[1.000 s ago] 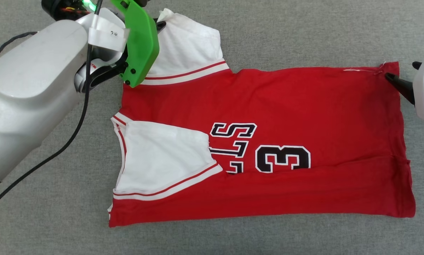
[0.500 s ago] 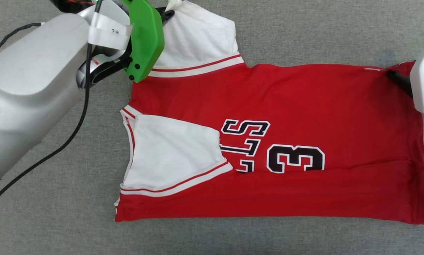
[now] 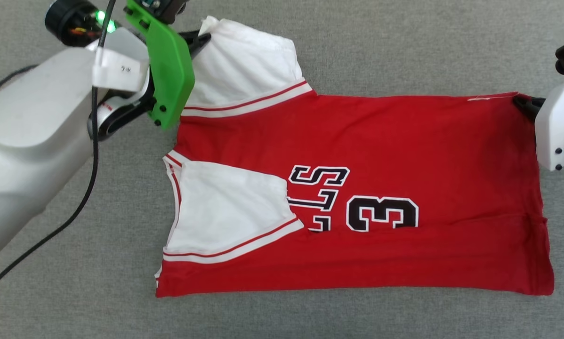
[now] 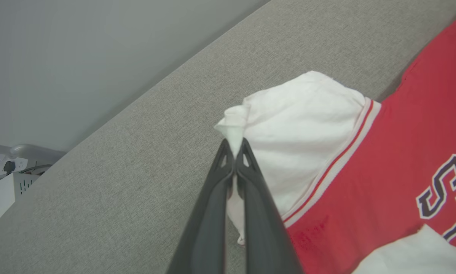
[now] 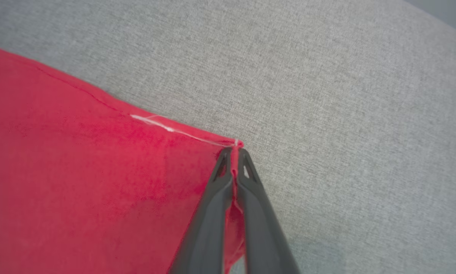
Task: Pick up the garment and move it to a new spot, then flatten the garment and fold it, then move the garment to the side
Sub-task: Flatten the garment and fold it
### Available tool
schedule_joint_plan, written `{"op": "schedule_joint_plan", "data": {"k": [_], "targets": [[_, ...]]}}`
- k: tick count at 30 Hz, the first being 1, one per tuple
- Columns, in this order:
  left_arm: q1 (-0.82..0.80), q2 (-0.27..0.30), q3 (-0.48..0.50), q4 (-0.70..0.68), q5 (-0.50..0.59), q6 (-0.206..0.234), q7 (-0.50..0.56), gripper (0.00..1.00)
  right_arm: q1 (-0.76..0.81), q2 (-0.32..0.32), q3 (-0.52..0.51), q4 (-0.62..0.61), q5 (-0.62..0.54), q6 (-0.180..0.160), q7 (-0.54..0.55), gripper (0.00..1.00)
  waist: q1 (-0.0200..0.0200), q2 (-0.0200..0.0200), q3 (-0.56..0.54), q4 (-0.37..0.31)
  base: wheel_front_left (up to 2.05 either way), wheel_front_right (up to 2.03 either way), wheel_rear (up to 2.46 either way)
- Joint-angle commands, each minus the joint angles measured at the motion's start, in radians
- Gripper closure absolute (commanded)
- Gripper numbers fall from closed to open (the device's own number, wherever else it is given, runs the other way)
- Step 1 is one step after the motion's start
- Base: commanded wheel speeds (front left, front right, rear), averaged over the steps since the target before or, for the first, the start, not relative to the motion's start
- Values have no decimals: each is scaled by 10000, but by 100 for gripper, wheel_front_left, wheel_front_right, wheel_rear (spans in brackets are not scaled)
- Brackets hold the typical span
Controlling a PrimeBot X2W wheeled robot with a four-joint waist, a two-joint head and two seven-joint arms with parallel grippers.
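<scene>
So here's where we are: the red jersey T-shirt (image 3: pixel 357 150) is lying flat on the grey fabric-covered desk (image 3: pixel 404 42). In the head view it lies sideways, with the sleeves toward our left and the hem toward our right. The printed face is up, showing the black number 3 (image 3: pixel 382 214) and some white-outlined letters.

Our left gripper (image 4: pixel 235 147) is pressed together on the bunched tip of the far white sleeve (image 3: pixel 244 70), and the wrist view shows cloth poking out between the fingertips. Our right gripper (image 5: pixel 233 153) is pinching the far hem corner, right where a loose white thread (image 5: pixel 167 128) runs along the edge. The red fabric is squeezed between both fingers there.

The near sleeve (image 3: pixel 225 212) is folded in over the chest and covers part of the lettering. A long crease runs across the body below the number.

A few things get in the way. In the head view, the green plate (image 3: pixel 169 75) on our left wrist hides the shoulder area. The white housing (image 3: pixel 552 127) on our right wrist hides most of that gripper's fingers. A black cable (image 3: pixel 75 207) loops off the left arm over the desk without touching the jersey. Past the desk edge, the left wrist view catches a pale wall and a white slotted box (image 4: pixel 7 194).
</scene>
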Motion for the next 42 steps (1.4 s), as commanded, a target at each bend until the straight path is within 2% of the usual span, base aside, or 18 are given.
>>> {"op": "schedule_joint_plan", "data": {"k": [1,10,27,35,42], "targets": [[306,137,19,-44,-38,-27,-174,100,267,-49,-3,-100,99,-7,-282,100,0,-1,-516,-17,0,0,0],[1717,778,19,-838,-21,172,-830,100,1589,-418,-81,-821,150,-7,-1291,100,0,-1,-1518,108,0,0,0],[5092,1816,19,-2761,-371,1486,-1397,100,4617,-712,-1039,-1982,149,-7,-1831,100,0,-1,-2543,257,0,0,0],[6349,1832,19,-2758,-368,1688,-1477,100,6200,-584,-1716,-2624,-97,-7,-1870,100,0,-1,-2650,230,0,0,0],[6812,1577,22,-2208,-419,1693,-1639,100,7435,-238,-2439,-3151,-229,-7,-1533,100,0,-1,-2511,187,0,0,0]]}}
